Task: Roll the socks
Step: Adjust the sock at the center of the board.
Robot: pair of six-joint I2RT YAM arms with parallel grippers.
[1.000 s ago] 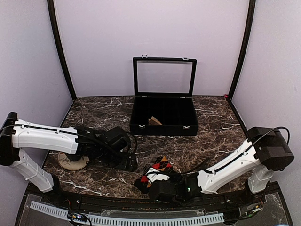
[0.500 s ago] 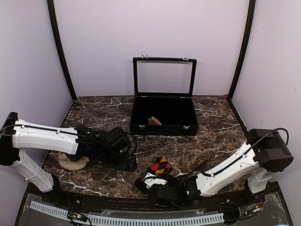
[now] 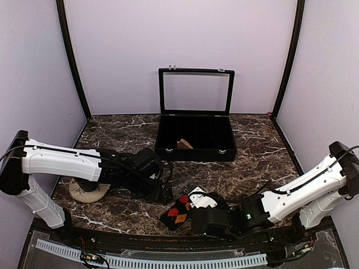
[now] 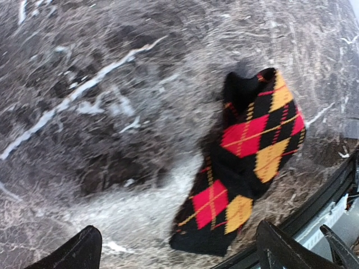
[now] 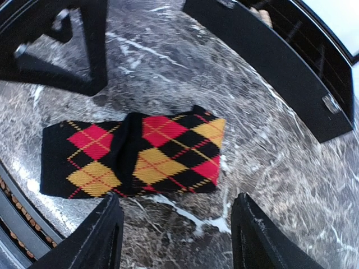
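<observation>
1. Marble table, with an open black case at the far middle.
2. Argyle sock lies flat, partly folded, at the near edge, touched by neither gripper.
3. Left gripper gapes wide just left of it; right gripper gapes wide just right, both empty.
4. Rolling seems unfinished; next, pinch one sock end.

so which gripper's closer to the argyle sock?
Right, narrowly. The right gripper is open at the argyle sock's right edge, sock straight ahead; the left gripper is open just beyond its far-left corner.
</observation>
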